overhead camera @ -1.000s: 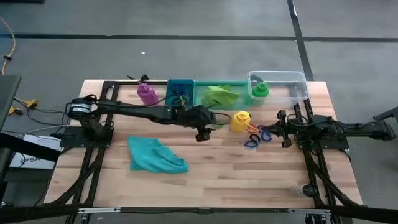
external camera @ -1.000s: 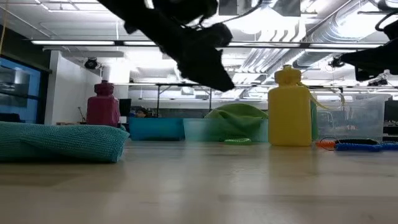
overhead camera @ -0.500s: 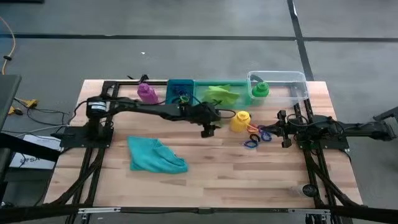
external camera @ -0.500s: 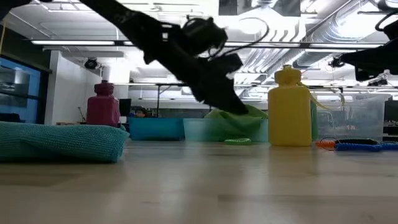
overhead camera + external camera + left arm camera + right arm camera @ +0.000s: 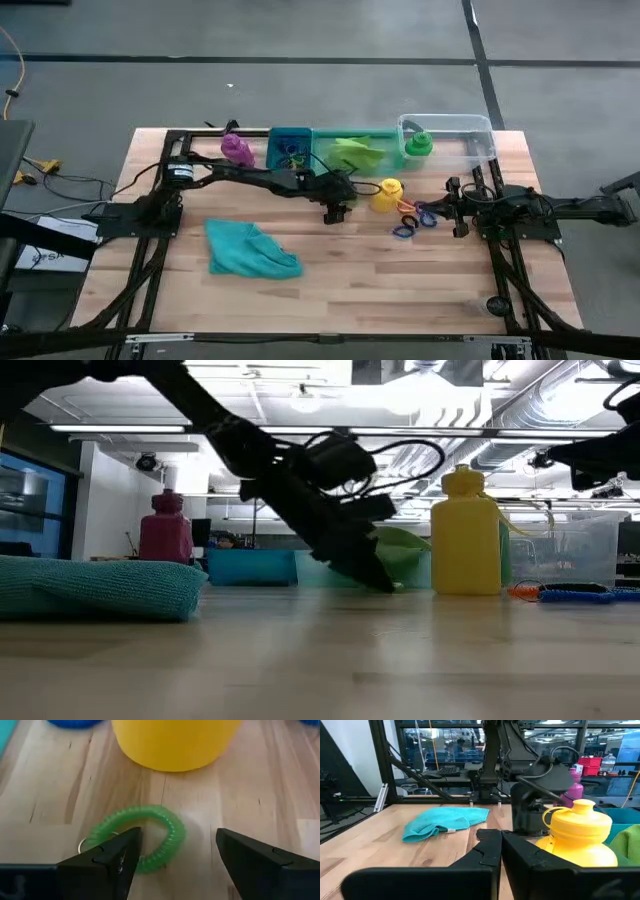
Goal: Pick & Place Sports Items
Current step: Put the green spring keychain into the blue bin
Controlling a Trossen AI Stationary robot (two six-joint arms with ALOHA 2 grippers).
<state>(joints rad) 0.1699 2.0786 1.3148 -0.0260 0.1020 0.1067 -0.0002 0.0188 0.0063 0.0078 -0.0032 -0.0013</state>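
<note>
Lowered, left gripper jaws straddle green ring.

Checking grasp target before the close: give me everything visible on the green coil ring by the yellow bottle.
The green coil ring is a translucent, rubbery spiral loop with a small metal split ring on one side. It lies flat on the wooden table, beside the yellow bottle without touching it. The left gripper is open around it: one finger covers the loop's edge, the other stands clear.
</note>
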